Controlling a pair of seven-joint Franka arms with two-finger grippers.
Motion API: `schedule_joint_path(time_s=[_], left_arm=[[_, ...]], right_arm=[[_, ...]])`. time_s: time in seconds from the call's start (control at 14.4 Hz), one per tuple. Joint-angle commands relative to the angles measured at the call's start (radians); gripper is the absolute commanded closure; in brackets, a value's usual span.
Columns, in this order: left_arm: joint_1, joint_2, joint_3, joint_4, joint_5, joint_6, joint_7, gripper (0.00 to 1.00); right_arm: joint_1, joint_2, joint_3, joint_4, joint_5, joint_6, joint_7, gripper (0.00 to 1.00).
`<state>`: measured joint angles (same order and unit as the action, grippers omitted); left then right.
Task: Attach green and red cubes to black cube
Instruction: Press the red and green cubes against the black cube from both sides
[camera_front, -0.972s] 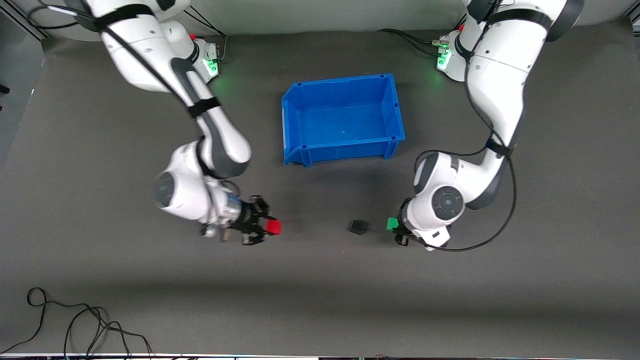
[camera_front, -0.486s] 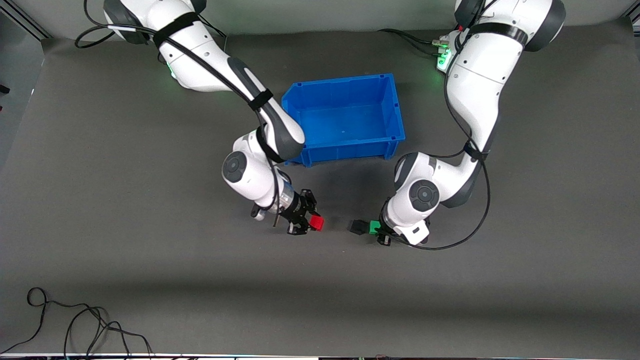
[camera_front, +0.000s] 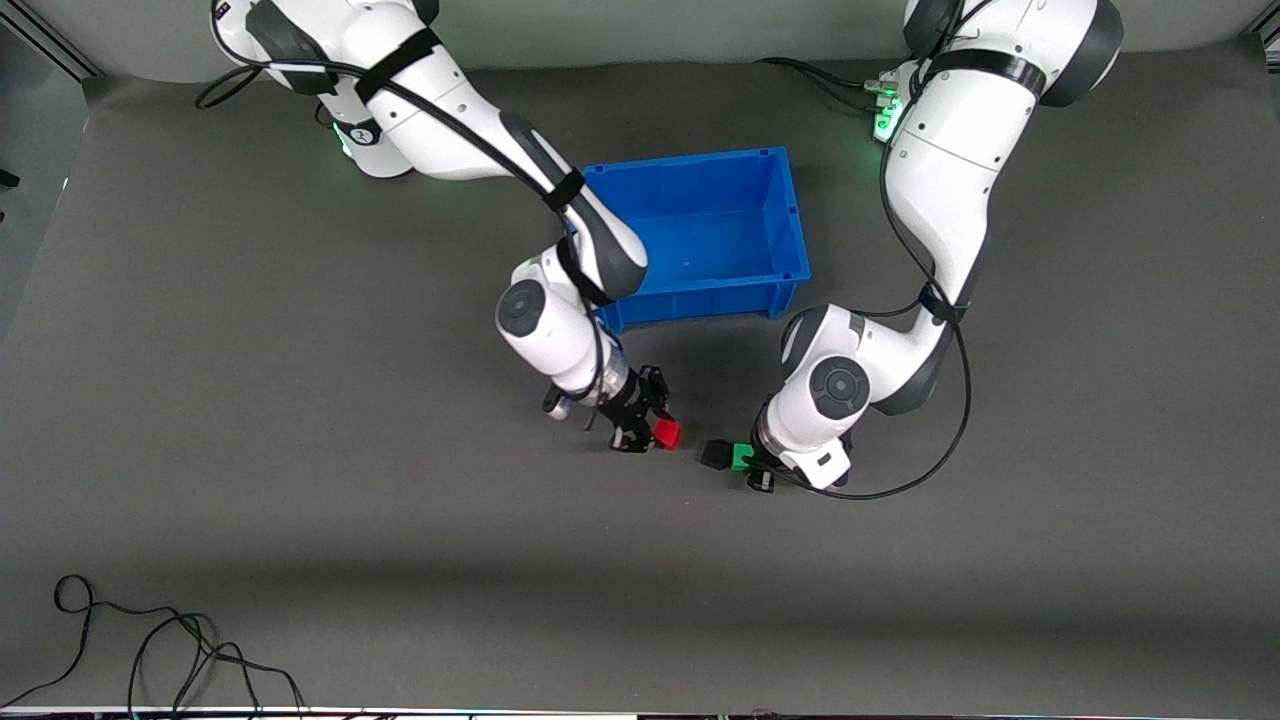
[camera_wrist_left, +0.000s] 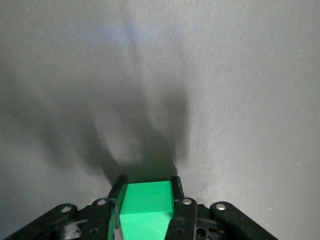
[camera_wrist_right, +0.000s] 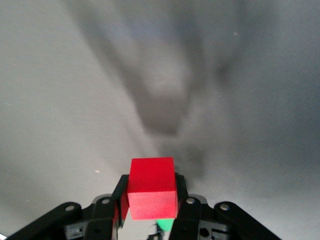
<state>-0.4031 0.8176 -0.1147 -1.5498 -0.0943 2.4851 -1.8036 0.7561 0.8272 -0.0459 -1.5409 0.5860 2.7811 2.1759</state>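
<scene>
left gripper (camera_front: 752, 466) fingers pinch green cube (camera_front: 741, 457), touching black cube (camera_front: 714, 454) mid-frame on counter (camera_front: 300, 500) | right gripper (camera_front: 650, 432) fingers clamp red cube (camera_front: 667, 433) just beside | cubes look light, rigid; grip flat side faces

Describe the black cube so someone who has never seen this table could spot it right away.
Start at the blue bin in the table's middle, then look nearer the front camera, to the green cube held in the left end effector. The black cube sits flush against it, the only matte black block between the green and red cubes.
</scene>
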Motion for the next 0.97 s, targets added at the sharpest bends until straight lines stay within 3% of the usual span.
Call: schedule_joint_path(time_s=[0.0, 0.42, 0.69, 0.9], left_arm=[[-0.037, 0.017, 0.015, 0.025, -0.013, 0.005, -0.03, 0.88], [-0.045, 0.009, 0.015, 0.025, -0.012, 0.005, -0.036, 0.88], [-0.049, 0.014, 0.016, 0.031, -0.007, 0.005, -0.042, 0.88], [-0.049, 0.014, 0.015, 0.031, -0.005, 0.005, -0.042, 0.87]], right_arm=[[0.025, 0.047, -0.014, 0.042, 0.018, 0.035, 0.019, 0.71], [0.04, 0.064, -0.015, 0.044, -0.009, 0.035, -0.002, 0.68], [0.028, 0.075, -0.014, 0.05, -0.141, 0.032, -0.005, 0.69], [0.022, 0.099, -0.015, 0.07, -0.169, 0.031, -0.059, 0.7]])
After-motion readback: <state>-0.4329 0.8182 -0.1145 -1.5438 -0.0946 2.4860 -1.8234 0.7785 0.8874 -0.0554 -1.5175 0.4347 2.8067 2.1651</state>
